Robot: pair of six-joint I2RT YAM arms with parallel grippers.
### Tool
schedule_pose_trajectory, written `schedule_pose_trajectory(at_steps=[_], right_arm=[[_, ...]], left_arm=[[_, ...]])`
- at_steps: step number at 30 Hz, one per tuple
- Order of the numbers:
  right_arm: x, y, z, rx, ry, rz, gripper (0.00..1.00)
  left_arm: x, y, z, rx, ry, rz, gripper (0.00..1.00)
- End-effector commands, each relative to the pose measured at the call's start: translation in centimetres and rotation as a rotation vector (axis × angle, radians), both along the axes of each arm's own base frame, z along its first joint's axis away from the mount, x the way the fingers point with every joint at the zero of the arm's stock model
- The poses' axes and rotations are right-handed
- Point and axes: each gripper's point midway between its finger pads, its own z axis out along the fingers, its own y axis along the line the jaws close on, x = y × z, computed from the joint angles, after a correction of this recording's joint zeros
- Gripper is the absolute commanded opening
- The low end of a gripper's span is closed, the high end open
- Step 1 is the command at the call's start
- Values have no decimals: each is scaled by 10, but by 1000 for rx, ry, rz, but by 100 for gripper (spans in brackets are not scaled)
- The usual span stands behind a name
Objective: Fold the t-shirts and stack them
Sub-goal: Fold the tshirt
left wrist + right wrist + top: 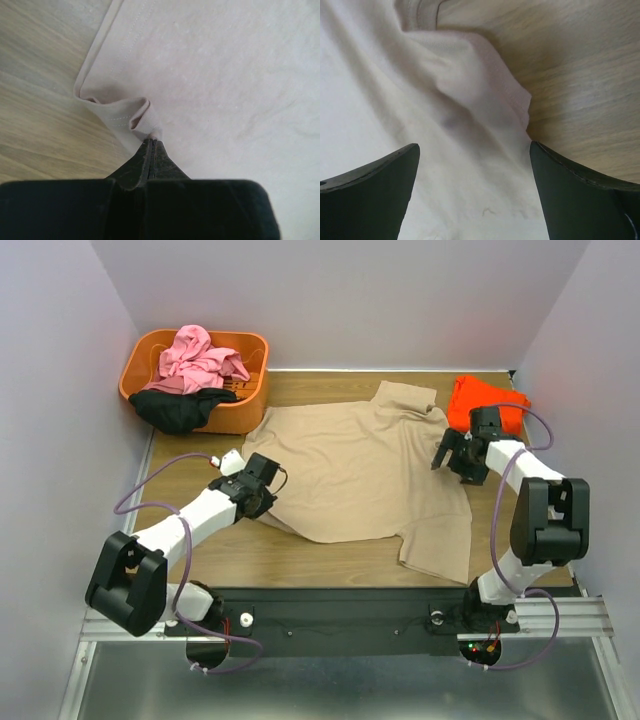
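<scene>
Tan soft short-sleeved t-shirt (350, 465) lies spread on the wooden table (300, 560), reaching from one gripper to the other. Left gripper (151, 142) clenched on a stitched edge of it, small bunched fold right at the jaw tips, bare wood left of the jaws. Right gripper (473, 146) released, jaws wide, a raised fold of the tan cloth ahead and between them; cloth contact unclear. Bright orange-red folded t-shirt (487, 400) just beyond the right jaws. Pink t-shirt (200, 358) and black t-shirt (180, 410) in the orange plastic basket (255, 390), well beyond the left jaws
</scene>
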Motion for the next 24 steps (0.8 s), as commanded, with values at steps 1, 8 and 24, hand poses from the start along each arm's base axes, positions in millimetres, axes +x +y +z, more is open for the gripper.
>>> schedule_pose_trajectory(at_steps=[1,8,24], right_arm=[[28,-21,12,-109,-62,-44,96],[47,-36,1,-166,-52,-110,81],[89,-43,-25,-202,-17,-93,8]], left_arm=[[24,1,20,-8,-81,-14,0],[29,7,20,-28,-95,-10,0],[20,19,1,-10,-57,5,0]])
